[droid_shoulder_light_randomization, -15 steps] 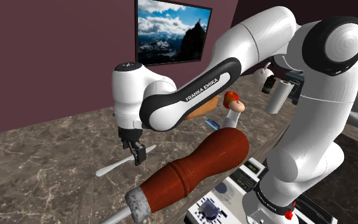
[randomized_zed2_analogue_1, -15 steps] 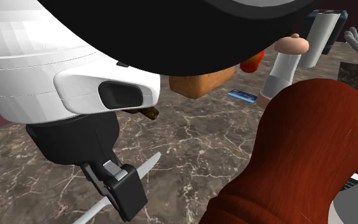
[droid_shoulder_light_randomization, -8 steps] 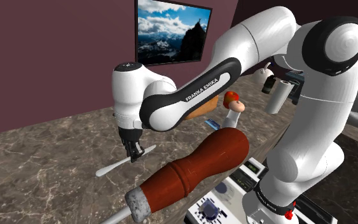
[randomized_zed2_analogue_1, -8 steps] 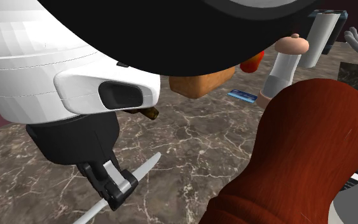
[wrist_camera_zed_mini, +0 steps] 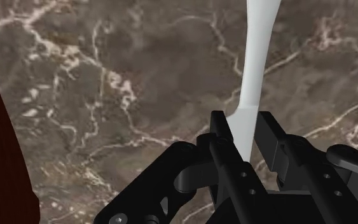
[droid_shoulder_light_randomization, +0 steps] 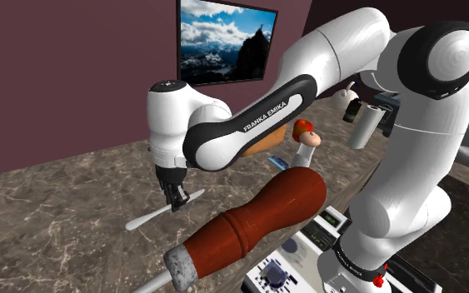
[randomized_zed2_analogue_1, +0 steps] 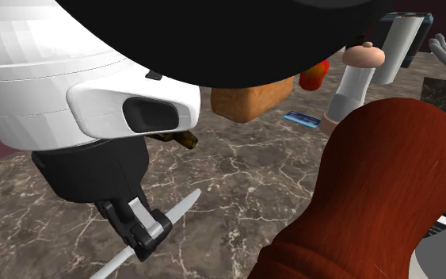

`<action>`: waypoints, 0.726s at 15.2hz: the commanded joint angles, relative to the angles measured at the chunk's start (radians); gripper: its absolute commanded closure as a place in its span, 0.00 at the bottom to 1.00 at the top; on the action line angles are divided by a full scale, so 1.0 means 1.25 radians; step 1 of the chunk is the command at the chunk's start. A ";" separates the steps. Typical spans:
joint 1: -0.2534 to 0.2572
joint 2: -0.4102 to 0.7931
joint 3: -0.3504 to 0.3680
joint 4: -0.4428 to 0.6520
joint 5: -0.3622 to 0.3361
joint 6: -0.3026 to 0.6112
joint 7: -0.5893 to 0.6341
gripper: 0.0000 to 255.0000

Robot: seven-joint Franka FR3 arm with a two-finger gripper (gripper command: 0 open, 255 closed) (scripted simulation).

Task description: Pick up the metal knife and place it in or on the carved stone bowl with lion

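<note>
a dark maroon wall (droid_shoulder_light_randomization: 74,67) carries a framed mountain picture (droid_shoulder_light_randomization: 224,42) above the brown veined marble counter (droid_shoulder_light_randomization: 49,208).

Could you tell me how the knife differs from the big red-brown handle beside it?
The knife is plain white; the handle is red-brown with a grey collar. The knife is thin and flat; the handle is thick and rounded. The tool is shut on the knife; the handle lies free. Both are elongated.

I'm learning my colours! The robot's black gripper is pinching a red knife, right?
Not quite. The knife is white, not red. The wrist view shows it pinched in the black gripper.
</note>
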 commanded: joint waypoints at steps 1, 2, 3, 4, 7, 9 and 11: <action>-0.010 -0.011 0.012 0.007 0.015 -0.013 -0.009 1.00; -0.019 -0.020 0.021 0.011 0.025 -0.020 -0.016 1.00; -0.027 -0.029 0.030 0.014 0.036 -0.028 -0.024 1.00; -0.036 -0.038 0.039 0.018 0.047 -0.036 -0.031 1.00; -0.062 -0.065 0.065 0.032 0.080 -0.061 -0.053 1.00; -0.079 -0.084 0.081 0.041 0.102 -0.078 -0.068 1.00; -0.096 -0.103 0.096 0.052 0.124 -0.095 -0.083 1.00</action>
